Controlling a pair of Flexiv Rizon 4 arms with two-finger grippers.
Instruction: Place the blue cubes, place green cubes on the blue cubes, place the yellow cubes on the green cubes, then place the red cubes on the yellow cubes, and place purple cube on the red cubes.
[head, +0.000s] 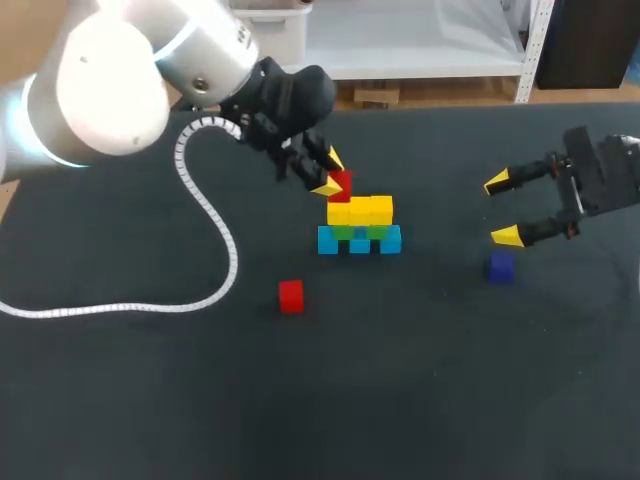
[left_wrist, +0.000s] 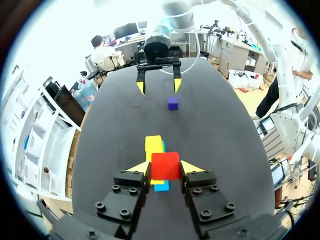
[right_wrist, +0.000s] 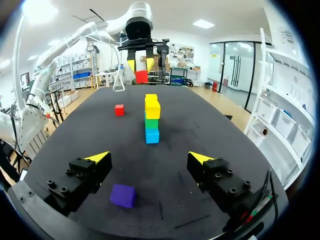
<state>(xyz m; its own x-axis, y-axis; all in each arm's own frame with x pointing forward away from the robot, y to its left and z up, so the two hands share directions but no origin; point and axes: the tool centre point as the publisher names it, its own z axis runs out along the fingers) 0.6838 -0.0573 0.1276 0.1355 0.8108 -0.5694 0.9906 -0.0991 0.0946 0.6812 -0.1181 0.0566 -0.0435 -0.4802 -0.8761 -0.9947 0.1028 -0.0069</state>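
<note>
A stack stands mid-table: blue cubes (head: 360, 242) at the base, green cubes (head: 360, 231) on them, yellow cubes (head: 362, 210) on top. My left gripper (head: 333, 176) is shut on a red cube (head: 341, 185), which it holds just over the stack's left end. In the left wrist view that red cube (left_wrist: 165, 166) sits between the fingers, with the yellow cubes (left_wrist: 154, 143) below. A second red cube (head: 291, 296) lies in front of the stack, to its left. My right gripper (head: 505, 210) hangs open at the right, just above a purple cube (head: 501, 267). The purple cube (right_wrist: 123, 195) lies near one of its fingers.
A white coiled cable (head: 215, 240) from the left arm loops across the table's left half. The dark table (head: 420, 380) runs bare in front of the stack. The table's far edge lies close behind the left gripper.
</note>
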